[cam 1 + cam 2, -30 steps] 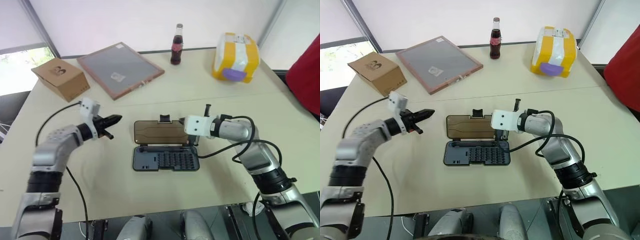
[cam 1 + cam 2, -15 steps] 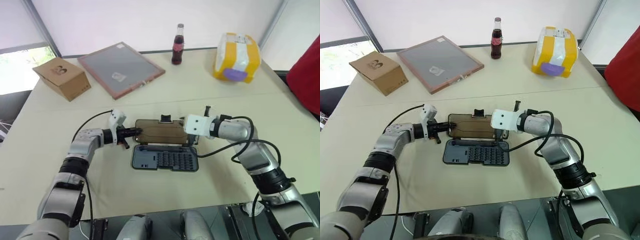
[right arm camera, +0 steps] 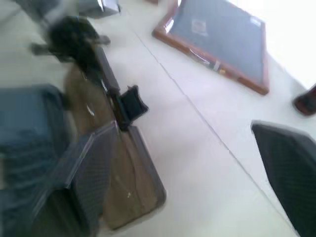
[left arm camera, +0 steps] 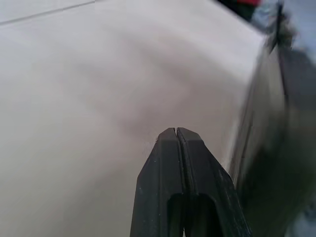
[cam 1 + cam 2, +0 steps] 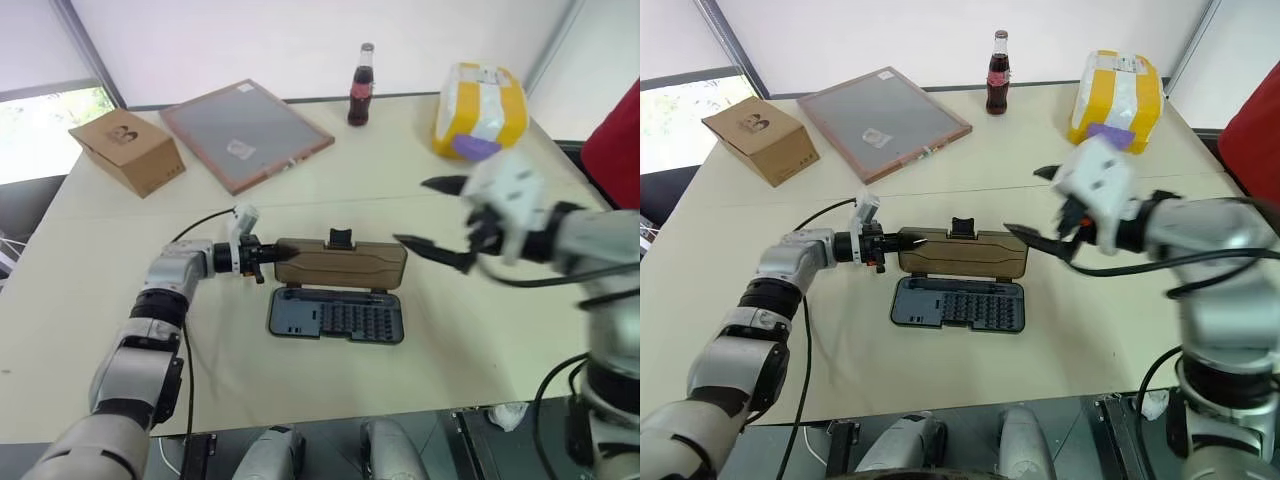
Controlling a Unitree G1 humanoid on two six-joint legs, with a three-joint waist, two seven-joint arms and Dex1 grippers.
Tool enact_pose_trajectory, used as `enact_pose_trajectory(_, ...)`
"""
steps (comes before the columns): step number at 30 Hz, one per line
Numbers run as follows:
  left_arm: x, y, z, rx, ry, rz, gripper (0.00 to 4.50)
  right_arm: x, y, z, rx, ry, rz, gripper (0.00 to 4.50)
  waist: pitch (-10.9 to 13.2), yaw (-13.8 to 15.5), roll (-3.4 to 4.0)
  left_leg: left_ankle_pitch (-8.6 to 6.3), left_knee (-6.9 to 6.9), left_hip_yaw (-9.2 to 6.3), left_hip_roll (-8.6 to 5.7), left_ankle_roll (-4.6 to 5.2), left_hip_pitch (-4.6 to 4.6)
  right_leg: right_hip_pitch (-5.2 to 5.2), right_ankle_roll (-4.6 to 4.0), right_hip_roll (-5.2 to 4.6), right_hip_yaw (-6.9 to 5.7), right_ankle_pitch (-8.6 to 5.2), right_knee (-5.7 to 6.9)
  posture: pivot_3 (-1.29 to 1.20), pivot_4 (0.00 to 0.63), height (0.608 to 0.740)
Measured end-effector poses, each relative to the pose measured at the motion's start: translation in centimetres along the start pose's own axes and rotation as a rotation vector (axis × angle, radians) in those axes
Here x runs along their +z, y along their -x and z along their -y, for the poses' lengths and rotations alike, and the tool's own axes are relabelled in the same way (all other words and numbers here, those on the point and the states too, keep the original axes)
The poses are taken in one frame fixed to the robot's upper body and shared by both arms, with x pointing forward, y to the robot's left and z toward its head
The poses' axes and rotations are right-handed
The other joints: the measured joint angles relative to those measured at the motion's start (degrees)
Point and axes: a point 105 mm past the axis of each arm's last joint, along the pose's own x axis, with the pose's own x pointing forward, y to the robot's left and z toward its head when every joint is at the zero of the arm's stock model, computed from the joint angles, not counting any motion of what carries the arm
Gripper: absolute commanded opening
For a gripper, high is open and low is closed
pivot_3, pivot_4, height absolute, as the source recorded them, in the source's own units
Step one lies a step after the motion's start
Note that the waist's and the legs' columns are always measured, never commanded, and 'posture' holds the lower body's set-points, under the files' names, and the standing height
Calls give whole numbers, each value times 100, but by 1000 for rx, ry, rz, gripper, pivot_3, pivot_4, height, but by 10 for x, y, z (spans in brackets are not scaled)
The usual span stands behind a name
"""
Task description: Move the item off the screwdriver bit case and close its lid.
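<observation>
The lid [image 5: 962, 251] lies open; your closed left gripper [image 5: 908, 242] at its end could shove the case [image 5: 958, 303] sideways; right gripper [image 5: 1040, 208] open, clear.

No text, brand name or number is legible on any item. The cardboard box [image 5: 760, 138] carries a round dark printed emblem on its top face; its characters cannot be read. The grey board [image 5: 883, 123] carries a small white label, and the yellow package [image 5: 1115, 99] a pale label; both are unreadable. The bottle [image 5: 998, 60] label is indistinct.
</observation>
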Motion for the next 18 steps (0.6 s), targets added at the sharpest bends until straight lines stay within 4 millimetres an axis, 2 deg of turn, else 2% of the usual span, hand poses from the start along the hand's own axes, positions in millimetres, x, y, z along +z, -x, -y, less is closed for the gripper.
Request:
enact_pose_trajectory(2,7,-3,17,-112,-1,-20,0,5,8,-1,-14,-44,20,4455,0,-3,0,0,0,1,0,0,0,0,0,-1,2,0,1,0,150,740)
enact_pose_trajectory(4,7,-1,38,-237,-36,-103,0,0,12,2,-42,-86,3,4455,0,-12,0,-1,-2,8,0,2,4,-1,0,-4,8,0,9,0,150,740)
enact_pose_trajectory(6,-6,6,59,-340,-81,-227,0,-8,13,1,-58,-108,-36,4455,0,-29,1,-2,-13,14,1,2,16,0,0,-5,14,0,9,0,150,740)
enact_pose_trajectory(8,-31,12,76,-423,-137,-374,0,-22,10,-6,-51,-116,-96,4455,0,-28,2,-2,-18,18,3,2,26,2,0,-4,18,0,10,0,150,740)
enact_pose_trajectory(10,-49,13,81,-472,-171,-435,0,-38,5,-21,-8,-129,-161,4455,0,2,2,-2,-13,21,3,2,36,14,0,-4,18,0,10,0,150,740)
enact_pose_trajectory(11,-49,6,81,-484,-183,-414,0,-46,0,-33,29,-137,-193,4455,0,70,2,-1,0,19,1,2,32,19,0,-4,16,0,8,0,150,740)
enact_pose_trajectory(13,-32,-10,70,-435,-179,-335,0,-58,-8,-60,121,-152,-218,4455,7,181,-10,0,20,15,-6,4,24,27,0,-3,14,0,4,0,150,740)
enact_pose_trajectory(14,-21,-16,65,-406,-175,-295,0,-62,-11,-72,156,-157,-227,4223,11,230,-16,0,32,16,-7,5,20,27,0,-2,15,0,5,0,150,740)
enact_pose_trajectory(16,23,-24,51,-325,-191,-175,0,-73,-15,-98,235,-203,-242,3621,25,275,-40,-3,48,15,-7,9,8,21,1,0,15,0,10,0,150,740)
enact_pose_trajectory(18,59,-25,45,-276,-235,-93,0,-83,-17,-116,284,-235,-266,2549,25,264,-40,-9,53,23,-14,17,8,18,5,-2,11,3,12,0,150,740)
